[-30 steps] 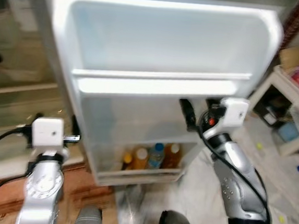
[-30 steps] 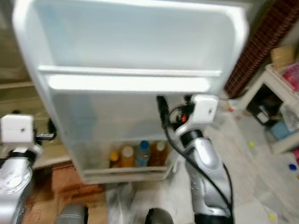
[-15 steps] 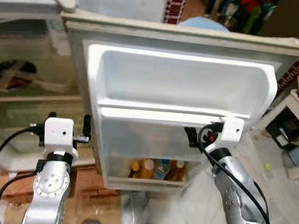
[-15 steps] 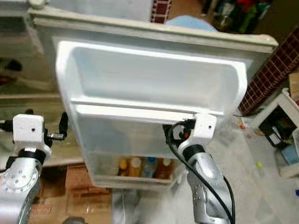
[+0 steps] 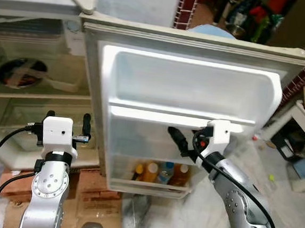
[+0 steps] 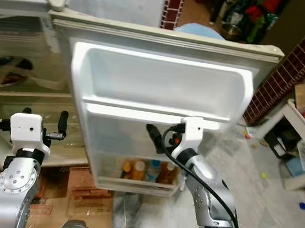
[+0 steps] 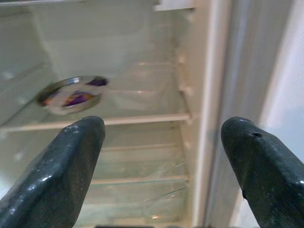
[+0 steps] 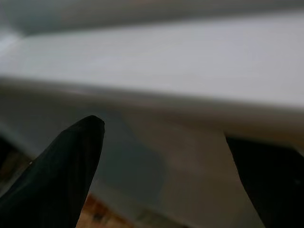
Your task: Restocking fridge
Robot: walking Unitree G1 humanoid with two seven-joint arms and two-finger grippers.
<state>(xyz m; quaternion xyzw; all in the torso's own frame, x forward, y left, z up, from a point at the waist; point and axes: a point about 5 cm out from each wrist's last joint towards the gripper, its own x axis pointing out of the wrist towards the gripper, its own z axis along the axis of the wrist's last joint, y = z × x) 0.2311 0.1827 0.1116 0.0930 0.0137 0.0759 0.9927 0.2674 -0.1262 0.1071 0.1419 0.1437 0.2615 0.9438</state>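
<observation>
Door [image 5: 192, 91] swung open — bottles [image 5: 160, 173] low, right tool [image 5: 178, 140] beside.

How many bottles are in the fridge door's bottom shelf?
4, in a row: yellow-capped bottle, orange one, blue-capped one, amber one. More may hide behind the shelf front.

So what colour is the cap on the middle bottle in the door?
Blue, on the bottle in the fridge door's bottom shelf; left eye view.
</observation>
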